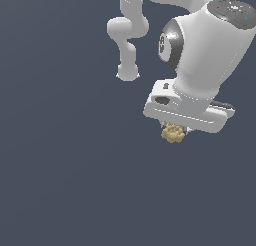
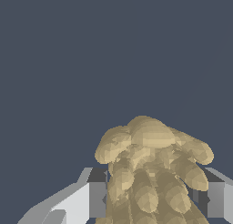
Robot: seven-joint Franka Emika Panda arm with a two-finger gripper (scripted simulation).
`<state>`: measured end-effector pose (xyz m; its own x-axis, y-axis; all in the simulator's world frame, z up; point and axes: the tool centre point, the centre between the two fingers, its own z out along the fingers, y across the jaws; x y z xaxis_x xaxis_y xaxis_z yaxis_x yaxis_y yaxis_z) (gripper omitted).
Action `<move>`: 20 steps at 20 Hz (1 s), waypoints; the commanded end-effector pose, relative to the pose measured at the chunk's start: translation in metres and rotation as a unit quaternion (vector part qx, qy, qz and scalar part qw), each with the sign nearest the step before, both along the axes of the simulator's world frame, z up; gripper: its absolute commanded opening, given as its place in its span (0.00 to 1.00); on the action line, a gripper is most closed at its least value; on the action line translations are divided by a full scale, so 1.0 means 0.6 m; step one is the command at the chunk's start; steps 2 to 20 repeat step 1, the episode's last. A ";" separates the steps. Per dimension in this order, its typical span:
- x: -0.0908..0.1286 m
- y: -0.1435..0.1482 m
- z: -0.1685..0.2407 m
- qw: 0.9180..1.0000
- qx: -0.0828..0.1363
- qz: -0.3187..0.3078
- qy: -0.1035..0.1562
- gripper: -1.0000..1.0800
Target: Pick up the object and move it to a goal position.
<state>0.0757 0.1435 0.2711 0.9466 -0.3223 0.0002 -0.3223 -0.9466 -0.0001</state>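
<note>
Where the tool (image 2: 154,199) grips, the object (image 2: 152,168) looks lumpy, tan.

The clump (image 2: 152,173) looks matt, tan and knobbly; the tool (image 1: 175,128) is smooth glossy white.

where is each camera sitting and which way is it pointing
Exterior view: off the arm, its exact position unclear; it faces the white arm, with links, wrist and pincer showing, the tan clump just under the hand.
Wrist view: mounted on the wrist, looking out past the fingers at the clump, which fills the gap between them; only the finger parts show.
Shared: both views show the clump, the pincer and the plain dark grey background.
</note>
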 end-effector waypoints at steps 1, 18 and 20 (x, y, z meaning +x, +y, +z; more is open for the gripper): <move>0.001 0.001 0.001 1.000 0.000 0.000 0.000 0.00; 0.001 0.001 0.001 1.000 0.000 0.000 0.000 0.00; 0.001 0.001 0.001 1.000 0.000 0.000 0.000 0.00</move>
